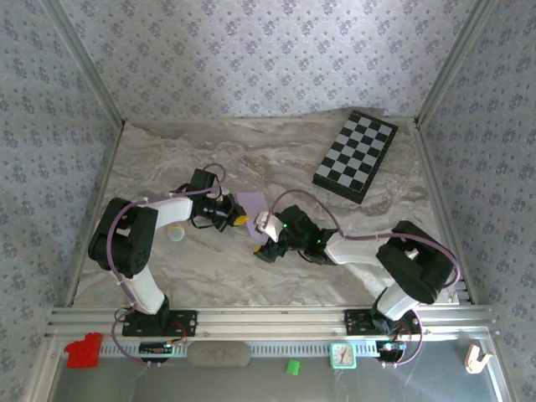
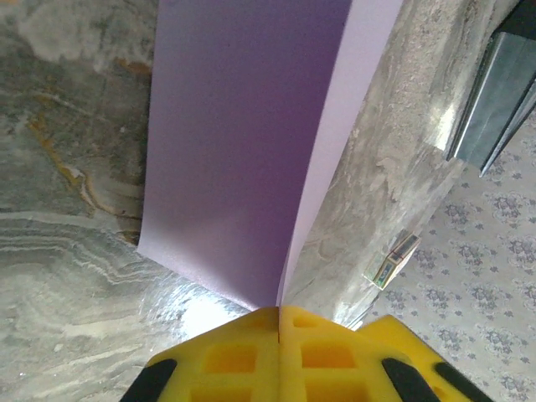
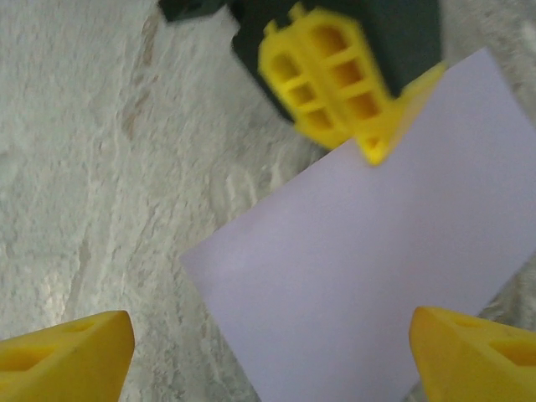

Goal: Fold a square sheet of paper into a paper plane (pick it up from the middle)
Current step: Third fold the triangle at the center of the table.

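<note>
The left gripper (image 2: 279, 311) has its yellow pads pressed tight on one edge of the square sheet of paper (image 2: 234, 151). The rest of the sheet stretches out over the marbled table (image 1: 251, 151) near its middle, I'd guess to offer a free edge. The right gripper (image 3: 272, 347) hovers facing it, jaws spread wide and empty, seemingly ready to take the far side. The lilac paper looks thin, smooth and matte, bowing slightly; the pads are blocky, hollow-celled yellow wedges
</note>
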